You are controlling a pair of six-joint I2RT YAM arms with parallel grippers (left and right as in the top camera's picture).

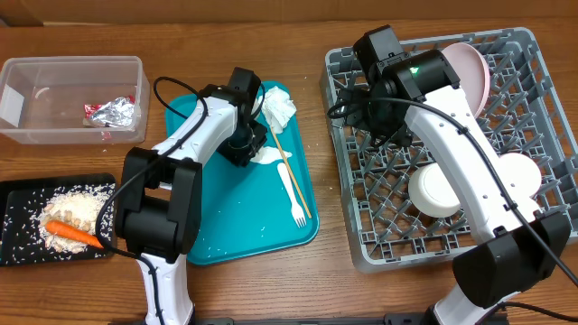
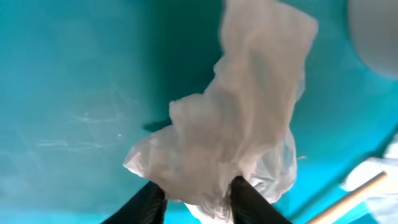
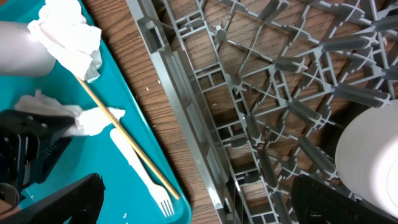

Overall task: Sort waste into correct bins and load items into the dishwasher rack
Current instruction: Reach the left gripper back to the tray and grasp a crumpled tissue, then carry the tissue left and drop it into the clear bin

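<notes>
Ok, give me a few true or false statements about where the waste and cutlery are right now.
The carrot lies on the black tray. True.
The foil wrapper sits on the teal tray. False: it is in the clear tub.
The fork is in the rack. False: it lies on the teal tray beside a chopstick, outside the rack.
The left fingers are closing on a napkin. True.

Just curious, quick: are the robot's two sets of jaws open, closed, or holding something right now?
Left gripper: partly open, closing on a crumpled white napkin.
Right gripper: open, holding nothing.
</notes>
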